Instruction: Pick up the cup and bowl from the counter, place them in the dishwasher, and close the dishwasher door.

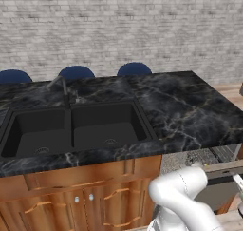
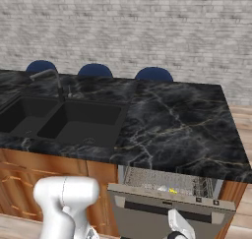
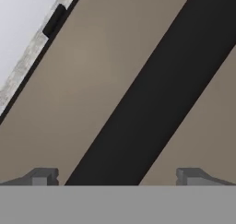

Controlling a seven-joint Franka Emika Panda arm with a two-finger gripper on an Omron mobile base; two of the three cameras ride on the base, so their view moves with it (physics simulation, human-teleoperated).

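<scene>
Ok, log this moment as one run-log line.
phase: closing door | dishwasher door: partly open, rack visible | gripper: open, close against door panel | counter: no cup or bowl seen

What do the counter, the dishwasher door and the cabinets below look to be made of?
Counter: glossy black marble, going by its thin pale veins. Dishwasher door: matte grey metal, probably, plain with a dark strip. Cabinets: brown wood, likely varnished, with a warm sheen.

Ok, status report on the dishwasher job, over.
Gripper open, nothing between the fingers, close against the dishwasher door. Door partly ajar, wire rack showing above it. Counter holds no cup or bowl in view.
</scene>
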